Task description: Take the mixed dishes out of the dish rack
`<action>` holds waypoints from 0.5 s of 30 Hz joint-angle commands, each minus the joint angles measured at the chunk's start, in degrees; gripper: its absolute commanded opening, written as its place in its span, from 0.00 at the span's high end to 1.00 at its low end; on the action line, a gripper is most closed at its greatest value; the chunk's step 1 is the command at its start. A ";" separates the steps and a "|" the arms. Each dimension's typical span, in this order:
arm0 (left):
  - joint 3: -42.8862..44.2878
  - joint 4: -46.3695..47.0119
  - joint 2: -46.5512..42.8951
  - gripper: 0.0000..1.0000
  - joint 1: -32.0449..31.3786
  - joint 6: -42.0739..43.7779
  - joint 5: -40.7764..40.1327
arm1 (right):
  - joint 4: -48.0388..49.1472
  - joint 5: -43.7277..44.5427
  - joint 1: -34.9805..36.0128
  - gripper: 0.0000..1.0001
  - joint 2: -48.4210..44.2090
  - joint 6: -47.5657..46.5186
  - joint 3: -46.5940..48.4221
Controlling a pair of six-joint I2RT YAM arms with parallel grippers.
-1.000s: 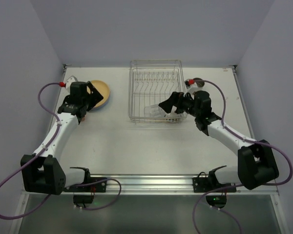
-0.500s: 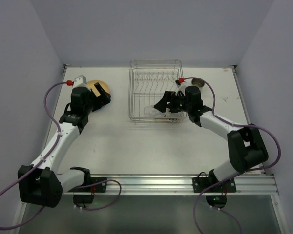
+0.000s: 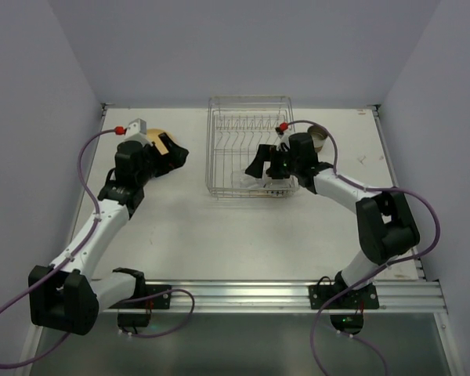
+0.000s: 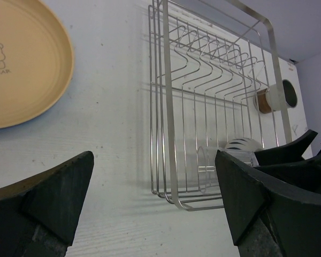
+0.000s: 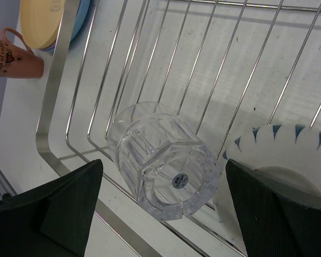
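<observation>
The right gripper (image 5: pixel 164 163) has pushed deeper into the dish rack (image 3: pixel 249 99) than it was a second ago, and its wrist has swung in over the rack's right-hand wall. Its fingers (image 5: pixel 59 209) are spread wide, one on each side of the clear glass (image 5: pixel 160 155). The glass lies on its side on the wires at the near end of the rack, and as far as I can see neither finger touches it. Just beside the glass, also in the rack, sits a white cup (image 5: pixel 281 155) with a blue scalloped edge. Neither dish has moved.

The left gripper (image 4: pixel 154 160) has slid off the yellow plate (image 4: pixel 21 59) toward the rack. It now hangs over the bare table (image 3: pixel 219 235) between the two, fingers spread and nothing in them. The plate lies flat on the table left of the rack, on top of a blue plate (image 5: pixel 81 24), with a pink mug (image 5: pixel 13 53) next to them. A brown cup (image 4: pixel 263 100) sits on the table just off the rack's right side.
</observation>
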 commanded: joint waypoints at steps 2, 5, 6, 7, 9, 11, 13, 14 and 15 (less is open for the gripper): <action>-0.29 4.76 0.09 0.00 -0.77 1.86 1.88 | -1.37 0.29 0.33 0.01 0.97 -1.28 2.93; -0.20 4.93 0.35 0.00 -0.95 1.95 1.62 | -1.99 0.11 0.50 0.01 1.32 -1.54 3.46; -0.20 4.93 0.44 0.00 -1.03 1.95 1.53 | -2.16 -0.06 0.59 0.01 1.50 -1.63 3.63; -0.20 4.93 0.44 0.00 -1.12 1.95 1.53 | -2.60 -0.06 0.59 0.01 1.67 -1.71 3.72; -0.11 5.02 0.62 0.00 -1.21 1.95 1.44 | -2.17 -0.32 0.68 0.01 1.50 -1.63 3.64; -0.11 5.02 0.62 0.00 -1.39 2.04 1.35 | -1.38 -0.94 0.86 0.02 0.54 -1.54 2.76; -0.11 5.02 0.62 0.00 -1.47 2.04 1.09 | -0.50 -1.55 0.86 0.02 -0.25 -1.36 2.23; -0.20 5.02 0.70 0.00 -1.56 2.13 1.00 | -0.32 -1.82 0.86 0.03 -1.13 -1.28 1.62; -0.11 5.02 0.70 0.00 -1.56 2.13 0.92 | -0.14 -1.82 0.86 0.03 -1.48 -0.93 1.35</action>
